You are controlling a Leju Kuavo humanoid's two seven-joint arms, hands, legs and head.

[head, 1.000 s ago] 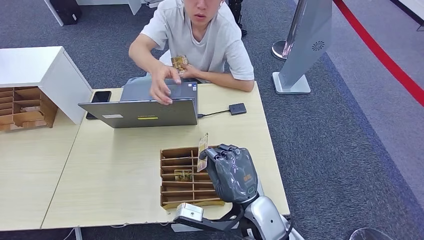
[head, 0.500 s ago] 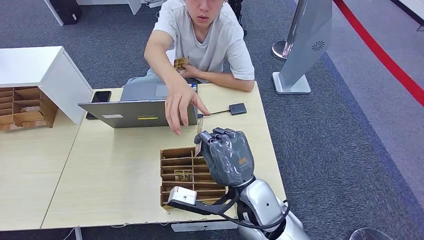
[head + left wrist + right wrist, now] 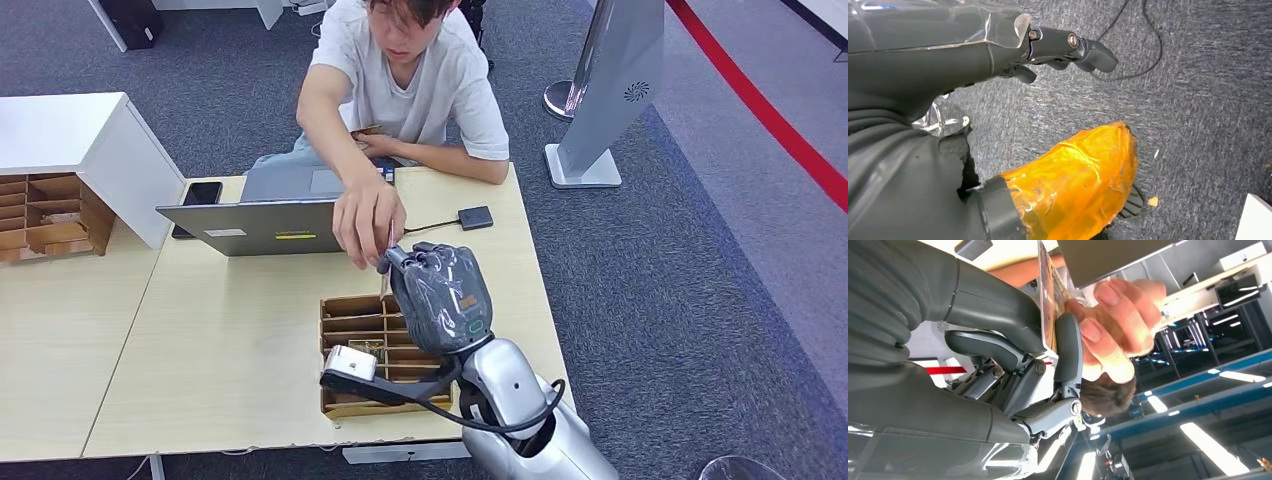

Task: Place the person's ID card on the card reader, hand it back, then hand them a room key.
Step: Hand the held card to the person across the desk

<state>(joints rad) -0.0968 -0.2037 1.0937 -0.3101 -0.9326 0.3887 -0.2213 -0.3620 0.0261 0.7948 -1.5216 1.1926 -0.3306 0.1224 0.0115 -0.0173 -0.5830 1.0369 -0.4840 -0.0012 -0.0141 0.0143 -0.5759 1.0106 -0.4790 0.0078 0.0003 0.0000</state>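
My right hand (image 3: 440,295) is raised over the wooden key tray (image 3: 345,402), pinching a room key card (image 3: 386,262) that stands on edge between thumb and a finger. The person across the table reaches over the laptop, and their hand (image 3: 368,222) grips the top of the same card. In the right wrist view the card (image 3: 1048,295) sits against my thumb (image 3: 993,295), with the person's fingers (image 3: 1113,315) closed on its far side. Their other hand holds a gold ID card (image 3: 365,130) at their chest. The black card reader (image 3: 475,217) lies right of the laptop. My left hand (image 3: 998,55) hangs over the carpet, holding nothing.
A grey laptop (image 3: 280,215) stands at the table's far side with a black phone (image 3: 200,195) beside it. A white cabinet (image 3: 90,150) and a second wooden organizer (image 3: 45,215) are at the left. A grey floor stand (image 3: 600,100) is at the far right.
My right hand has moved the key card slightly up and forward. The person's hand has come over the laptop and taken hold of the card.
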